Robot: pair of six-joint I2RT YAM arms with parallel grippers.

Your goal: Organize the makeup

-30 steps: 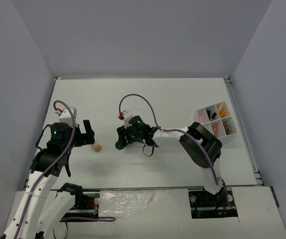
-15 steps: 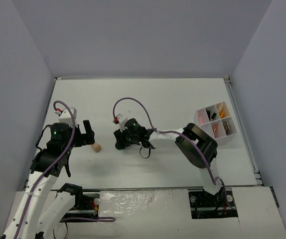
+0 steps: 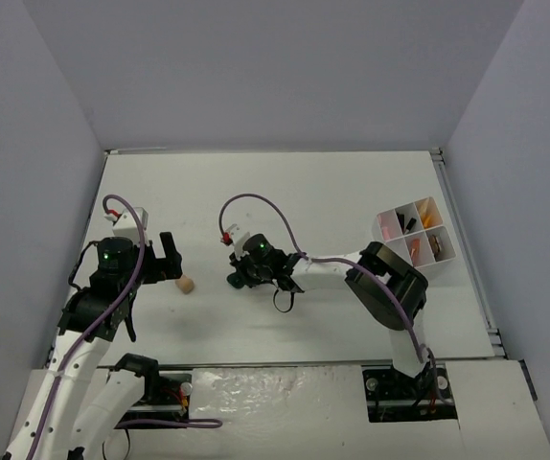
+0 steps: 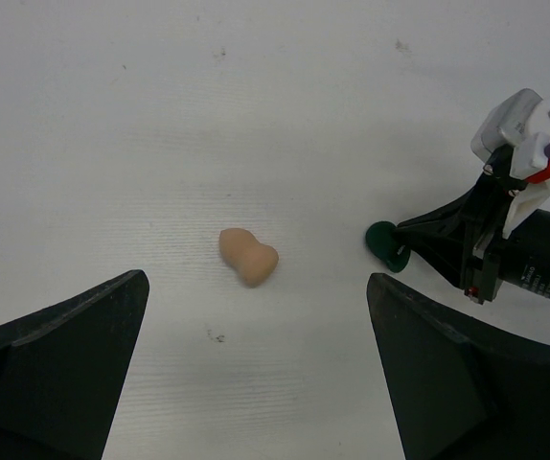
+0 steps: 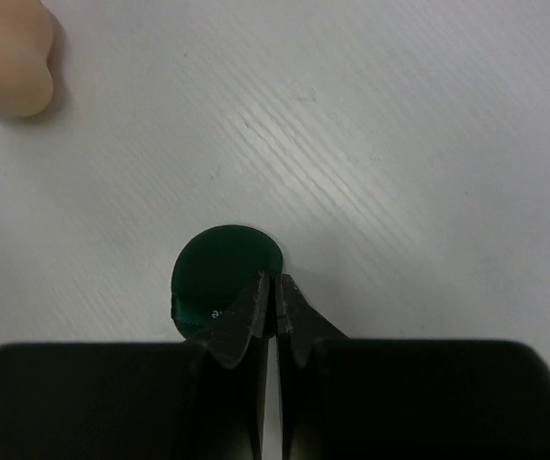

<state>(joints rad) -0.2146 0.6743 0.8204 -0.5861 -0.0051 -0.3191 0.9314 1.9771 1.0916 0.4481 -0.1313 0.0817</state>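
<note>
You have one beige sponge point(image 4: 248, 257) lying loose on the table and one dark-green disc point(image 5: 225, 273) in your right gripper, so one loose piece in all. You have one white tray point(image 3: 415, 235), split into six compartments. Several small items sit inside it, but they are too small for you to count. You have two arms in view: one left arm point(image 3: 112, 264) and one right arm point(image 3: 385, 289).
</note>
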